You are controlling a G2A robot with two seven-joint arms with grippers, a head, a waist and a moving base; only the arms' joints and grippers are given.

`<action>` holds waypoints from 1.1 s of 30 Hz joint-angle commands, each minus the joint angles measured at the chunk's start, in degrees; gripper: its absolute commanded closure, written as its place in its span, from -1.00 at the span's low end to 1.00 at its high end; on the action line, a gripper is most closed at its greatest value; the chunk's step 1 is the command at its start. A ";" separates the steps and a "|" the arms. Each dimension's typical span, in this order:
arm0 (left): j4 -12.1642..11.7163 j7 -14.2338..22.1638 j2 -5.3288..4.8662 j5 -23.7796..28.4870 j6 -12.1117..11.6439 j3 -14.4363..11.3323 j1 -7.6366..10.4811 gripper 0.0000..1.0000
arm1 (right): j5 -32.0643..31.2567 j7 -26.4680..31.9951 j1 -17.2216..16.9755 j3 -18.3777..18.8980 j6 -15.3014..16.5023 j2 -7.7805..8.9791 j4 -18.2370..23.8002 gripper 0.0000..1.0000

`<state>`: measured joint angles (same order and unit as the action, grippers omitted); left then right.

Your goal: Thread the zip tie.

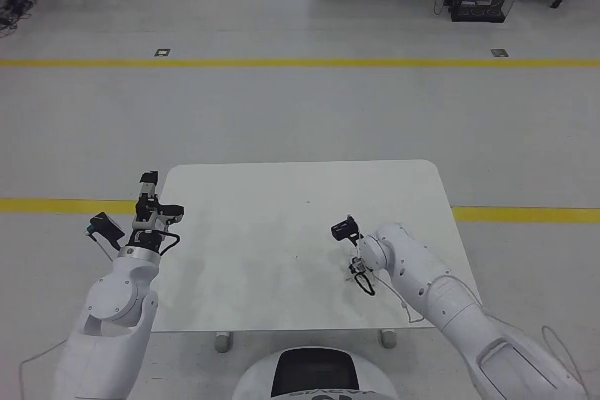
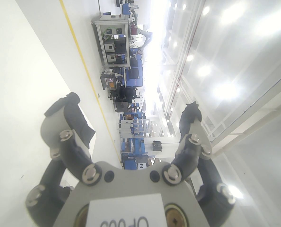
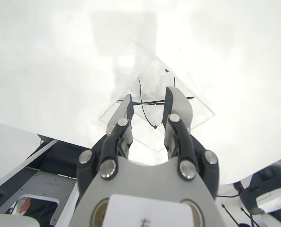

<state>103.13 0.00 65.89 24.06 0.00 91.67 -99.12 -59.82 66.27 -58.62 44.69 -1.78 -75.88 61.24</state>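
A thin black zip tie [image 3: 144, 109] lies on a clear square plate [image 3: 199, 113] on the white table [image 1: 280, 220]. One strand curves down to a small head, and another runs crosswise behind the fingers. My right gripper [image 3: 149, 93] hovers just above it, open, with its fingers [image 3: 171, 102] on either side of the curved strand and nothing clamped. From above, the right gripper [image 1: 358, 266] sits right of the table's centre, with the zip tie [image 1: 366, 284] just below it. My left gripper [image 2: 131, 106] is open and empty, held at the table's left edge [image 1: 152, 198], facing the room.
The clear plate is hard to make out against the white tabletop. The table's near edge [image 3: 24, 131] lies close behind the right gripper. A yellow floor line [image 1: 300, 63] and distant workstations [image 2: 114, 43] lie beyond the table.
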 commanded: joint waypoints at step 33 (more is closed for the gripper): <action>0.00 0.00 0.00 0.00 0.00 0.00 0.00 -1.00 | -0.62 0.94 5.07 -3.58 4.86 -2.85 -9.79 0.50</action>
<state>103.13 0.00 65.89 24.06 0.00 91.67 -99.12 -60.41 67.33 -53.64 41.11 3.04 -78.69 51.56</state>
